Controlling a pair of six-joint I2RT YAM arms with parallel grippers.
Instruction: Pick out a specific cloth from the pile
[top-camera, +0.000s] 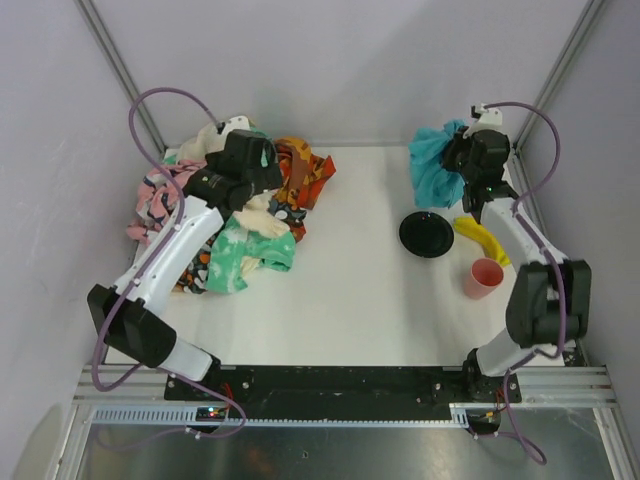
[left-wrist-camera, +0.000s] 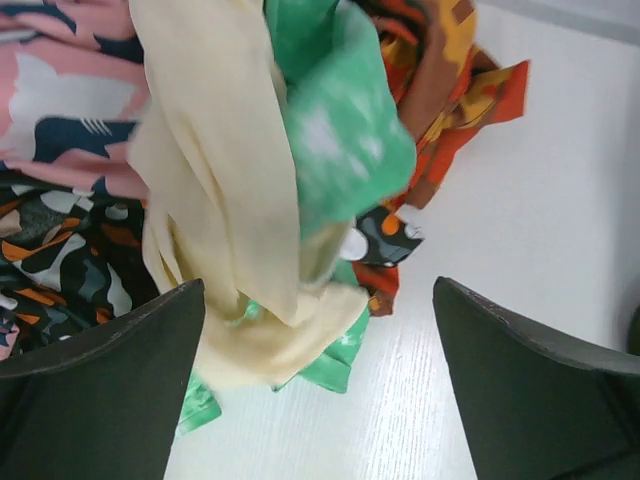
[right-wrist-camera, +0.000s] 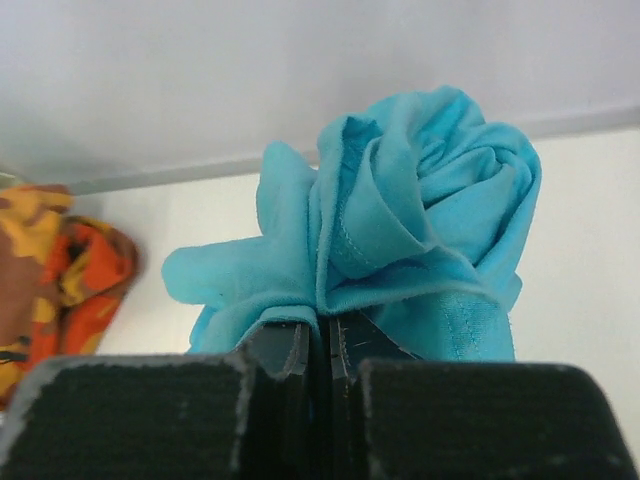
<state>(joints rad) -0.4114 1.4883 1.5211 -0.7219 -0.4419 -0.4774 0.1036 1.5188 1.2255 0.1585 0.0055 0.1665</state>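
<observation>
While right gripper (right-wrist-camera: 325, 345) pinches it | cloth (right-wrist-camera: 420, 200) turquoise, bunched | left gripper (left-wrist-camera: 318, 300) spread wide

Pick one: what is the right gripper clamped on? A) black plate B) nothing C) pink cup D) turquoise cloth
D: the right wrist view shows the right gripper shut, with the turquoise cloth pinched between its fingers and bunched just above them, well apart from the pile.

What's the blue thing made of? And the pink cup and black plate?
The blue cloth: soft matte fabric; it bunches in folds and shows a stitched hem. The pink cup: probably plastic, smooth and plain. The black plate: maybe plastic, smooth; hard to tell.
</observation>
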